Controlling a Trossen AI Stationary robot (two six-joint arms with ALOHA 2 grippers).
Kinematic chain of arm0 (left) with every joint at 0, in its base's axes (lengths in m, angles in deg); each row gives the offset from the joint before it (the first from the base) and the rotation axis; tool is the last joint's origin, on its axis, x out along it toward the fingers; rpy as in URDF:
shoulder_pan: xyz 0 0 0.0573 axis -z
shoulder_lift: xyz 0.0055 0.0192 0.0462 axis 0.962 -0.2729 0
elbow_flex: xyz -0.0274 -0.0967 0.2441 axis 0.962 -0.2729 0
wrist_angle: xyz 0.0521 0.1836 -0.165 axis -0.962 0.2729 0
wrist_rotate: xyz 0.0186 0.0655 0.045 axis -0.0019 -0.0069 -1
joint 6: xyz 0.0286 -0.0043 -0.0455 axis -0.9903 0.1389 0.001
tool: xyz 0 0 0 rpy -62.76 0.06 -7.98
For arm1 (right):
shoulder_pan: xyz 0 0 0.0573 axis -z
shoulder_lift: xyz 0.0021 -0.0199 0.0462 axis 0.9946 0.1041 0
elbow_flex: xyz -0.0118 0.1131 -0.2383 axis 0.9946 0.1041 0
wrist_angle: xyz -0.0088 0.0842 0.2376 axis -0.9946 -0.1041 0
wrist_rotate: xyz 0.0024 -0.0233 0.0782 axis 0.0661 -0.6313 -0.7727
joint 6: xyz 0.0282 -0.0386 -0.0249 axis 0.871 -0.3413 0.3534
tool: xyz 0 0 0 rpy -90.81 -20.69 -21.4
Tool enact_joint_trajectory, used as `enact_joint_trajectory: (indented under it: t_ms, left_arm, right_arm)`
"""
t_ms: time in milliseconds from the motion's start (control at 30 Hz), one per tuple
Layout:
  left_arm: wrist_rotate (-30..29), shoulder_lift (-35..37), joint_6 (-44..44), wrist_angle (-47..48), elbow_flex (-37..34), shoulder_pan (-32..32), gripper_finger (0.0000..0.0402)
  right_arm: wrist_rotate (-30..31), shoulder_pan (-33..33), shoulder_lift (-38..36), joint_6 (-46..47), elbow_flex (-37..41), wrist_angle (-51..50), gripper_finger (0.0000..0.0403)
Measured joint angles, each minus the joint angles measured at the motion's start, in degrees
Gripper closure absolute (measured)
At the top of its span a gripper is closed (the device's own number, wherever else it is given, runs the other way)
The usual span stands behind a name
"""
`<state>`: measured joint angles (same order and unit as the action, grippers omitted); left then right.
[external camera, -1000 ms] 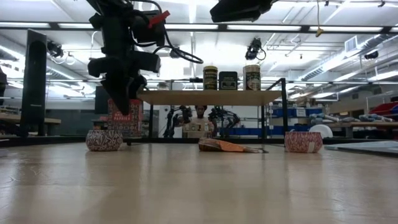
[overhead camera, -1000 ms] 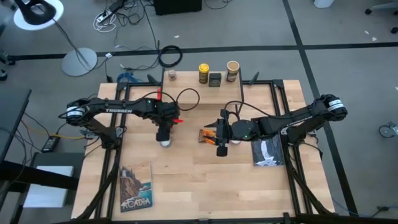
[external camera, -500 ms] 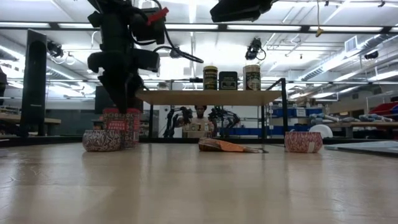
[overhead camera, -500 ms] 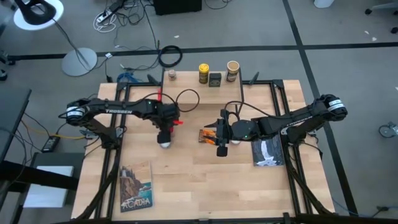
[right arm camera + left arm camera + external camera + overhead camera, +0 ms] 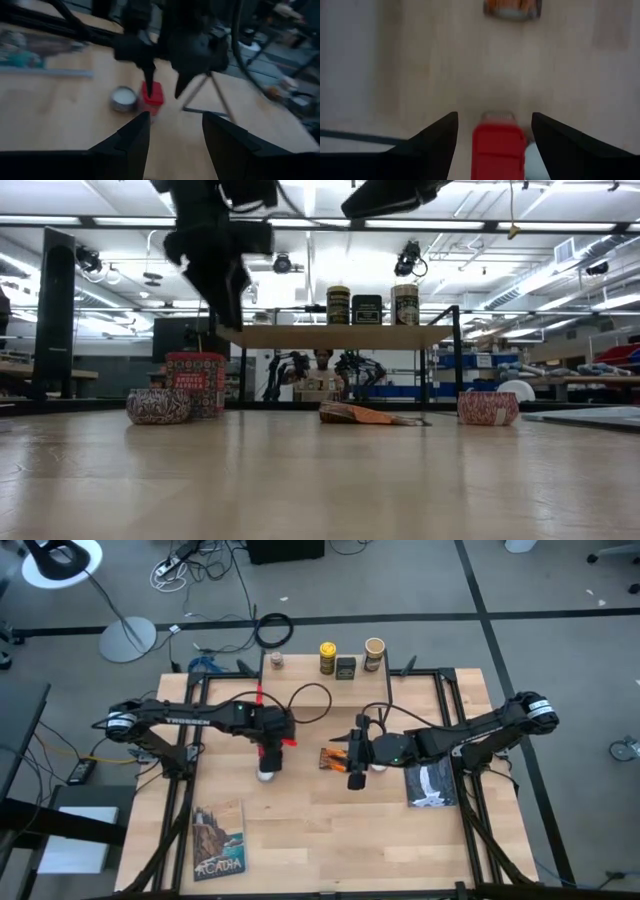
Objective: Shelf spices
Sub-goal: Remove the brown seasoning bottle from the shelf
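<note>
The red tin (image 5: 196,385) stands upright on its base on the table, next to a round patterned tin (image 5: 158,406). My left gripper (image 5: 225,290) hangs open well above the red tin (image 5: 498,152), pointing down, touching nothing. An orange packet (image 5: 335,758) lies flat at mid-table. My right gripper (image 5: 175,115) hovers open and empty beside the packet, high above the table. The shelf (image 5: 335,336) at the far edge carries a yellow jar (image 5: 327,657), a dark tin (image 5: 346,667), a tan jar (image 5: 374,653) and a small jar (image 5: 276,661).
Two picture books lie on the table, one near the left front (image 5: 219,840) and one on the right (image 5: 432,785). A second round patterned tin (image 5: 487,408) sits right of the packet. Bare wood lies along the near edge between the books.
My left gripper has opened and let go of the red tin, then risen well above it and drifted a little toward the table's right. The red tin now stands on the table beside the round tin.
</note>
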<state>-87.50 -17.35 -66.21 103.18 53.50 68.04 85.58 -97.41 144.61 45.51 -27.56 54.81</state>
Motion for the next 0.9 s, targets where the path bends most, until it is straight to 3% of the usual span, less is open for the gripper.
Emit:
enact_joint_trajectory:
  t_ms: [300,533,633,900]
  left_arm:
    - [-9.44,0.00,-3.94,-0.30,12.34,2.92,0.0143]
    - [-28.01,0.00,-10.00,-0.53,17.45,1.49,0.0142]
    - [-36.44,0.01,-15.63,-3.53,17.62,-0.15,0.0142]
    - [-50.10,0.00,-37.37,-19.81,17.62,-3.31,0.0151]
  right_arm:
    - [7.24,-0.04,-6.39,-1.72,0.00,-3.58,0.0222]
    - [10.03,-0.04,-13.15,-1.91,-0.02,-5.24,0.0229]
    - [10.03,-0.09,-15.07,-0.69,-0.02,-6.83,0.0229]
    - [10.01,-1.21,-15.61,-1.13,-0.02,-7.74,0.0229]
